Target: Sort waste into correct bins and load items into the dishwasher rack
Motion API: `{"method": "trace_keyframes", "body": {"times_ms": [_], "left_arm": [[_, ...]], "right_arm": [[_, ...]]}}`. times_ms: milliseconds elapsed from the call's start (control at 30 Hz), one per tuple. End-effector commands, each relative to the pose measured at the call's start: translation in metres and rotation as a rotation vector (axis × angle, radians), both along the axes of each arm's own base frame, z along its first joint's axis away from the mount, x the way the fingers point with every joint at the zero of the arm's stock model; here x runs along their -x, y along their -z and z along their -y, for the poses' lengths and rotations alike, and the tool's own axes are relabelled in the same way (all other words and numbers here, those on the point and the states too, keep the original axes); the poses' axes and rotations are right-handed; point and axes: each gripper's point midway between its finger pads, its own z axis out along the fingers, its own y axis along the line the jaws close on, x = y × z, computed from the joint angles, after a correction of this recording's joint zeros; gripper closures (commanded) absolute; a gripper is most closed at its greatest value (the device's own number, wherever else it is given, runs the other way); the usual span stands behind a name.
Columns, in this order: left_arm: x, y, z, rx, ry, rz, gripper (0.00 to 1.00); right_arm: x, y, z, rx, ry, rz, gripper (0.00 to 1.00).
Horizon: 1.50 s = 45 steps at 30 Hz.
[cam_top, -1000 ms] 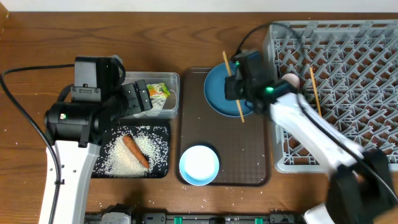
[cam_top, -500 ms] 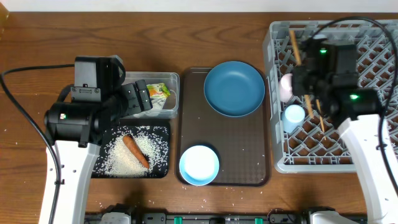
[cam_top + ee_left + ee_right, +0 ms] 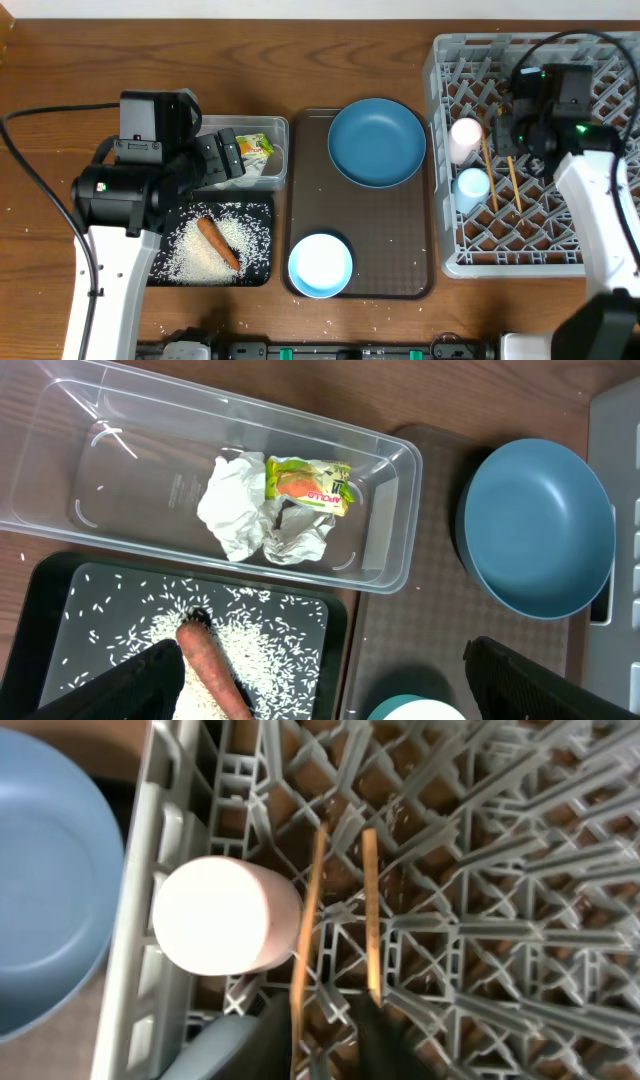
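Note:
The grey dishwasher rack (image 3: 600, 250) holds a pink cup (image 3: 465, 138), a light blue cup (image 3: 471, 187) and two wooden chopsticks (image 3: 488, 176) side by side on its pegs. My right gripper (image 3: 522, 132) hovers above them. In the right wrist view its dark fingers (image 3: 380, 1038) stand slightly apart, open, with one chopstick (image 3: 304, 925) running between them. My left gripper (image 3: 340, 690) hangs wide open and holds nothing. It is above the clear tub, behind the black tray (image 3: 262, 208), where the carrot (image 3: 217, 243) and rice (image 3: 190, 255) lie. The wrapper (image 3: 308, 484) lies in the clear tub (image 3: 60, 450).
A blue plate (image 3: 377, 142) and a small white-blue bowl (image 3: 320, 265) sit on the dark brown serving tray (image 3: 400, 240) between the bins and the rack. Loose rice grains dot the black tray. A black cable runs along the far left.
My right arm has carried a chopstick from over the blue plate to the rack, where it now lies beside the other. Its fingers have parted a little. The left arm has not moved.

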Motion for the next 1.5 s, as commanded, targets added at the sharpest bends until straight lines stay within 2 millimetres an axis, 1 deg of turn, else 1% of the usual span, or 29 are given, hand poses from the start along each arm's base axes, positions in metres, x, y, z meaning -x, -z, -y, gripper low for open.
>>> {"method": "trace_keyframes", "body": {"times_ms": [0,67,133,267,367,433,467,500,600,667,767,933,1000,1133,1300,1467], "left_arm": [[0.001,0.002,-0.001,-0.009,-0.003,-0.006,0.08],[0.001,0.002,-0.001,-0.009,-0.003,-0.006,0.08],[0.001,0.002,-0.001,-0.009,-0.003,-0.006,0.08],[0.001,0.002,-0.001,-0.009,-0.003,-0.006,0.08],[0.001,0.002,-0.001,-0.009,-0.003,-0.006,0.08],[0.001,0.002,-0.001,-0.009,-0.003,-0.006,0.08],[0.001,0.002,-0.002,-0.009,-0.003,-0.006,0.09],[0.001,0.002,-0.001,-0.009,-0.003,-0.005,0.08],[0.001,0.002,-0.001,-0.009,-0.003,-0.006,0.08],[0.001,0.002,-0.001,-0.009,-0.003,-0.006,0.08],[0.001,0.002,-0.001,-0.009,-0.003,-0.006,0.08],[0.001,0.002,-0.001,-0.009,-0.003,-0.006,0.08],[0.001,0.002,-0.001,-0.009,-0.003,-0.006,0.08],[0.001,0.002,-0.001,-0.009,-0.003,-0.006,0.08],[0.001,0.002,-0.002,-0.009,-0.003,-0.006,0.08],[0.001,0.002,-0.001,-0.009,-0.003,-0.006,0.08]], "right_arm": [[-0.006,0.007,0.006,0.023,0.010,-0.011,0.88],[-0.008,0.010,0.008,0.029,0.015,-0.013,0.87],[-0.010,0.011,0.009,0.029,0.016,-0.011,0.77],[-0.012,0.005,0.009,0.012,0.043,0.012,0.76],[-0.011,-0.008,0.006,-0.028,0.082,0.045,0.76],[-0.010,-0.022,-0.008,-0.132,0.085,0.078,0.76],[-0.007,-0.033,-0.026,-0.224,0.048,0.095,0.75],[-0.004,-0.037,-0.034,-0.264,0.031,0.098,0.75],[0.014,-0.054,-0.070,-0.458,-0.024,0.065,0.73],[0.030,-0.056,-0.092,-0.556,-0.039,-0.001,0.72],[0.049,-0.050,-0.123,-0.616,-0.066,-0.103,0.69],[0.078,-0.037,-0.187,-0.591,-0.239,-0.197,0.67],[0.088,-0.033,-0.209,-0.568,-0.300,-0.218,0.67],[0.117,-0.018,-0.251,-0.480,-0.422,-0.275,0.66],[0.159,0.008,-0.296,-0.380,-0.572,-0.360,0.63],[0.206,0.037,-0.336,-0.315,-0.718,-0.461,0.63]]}}
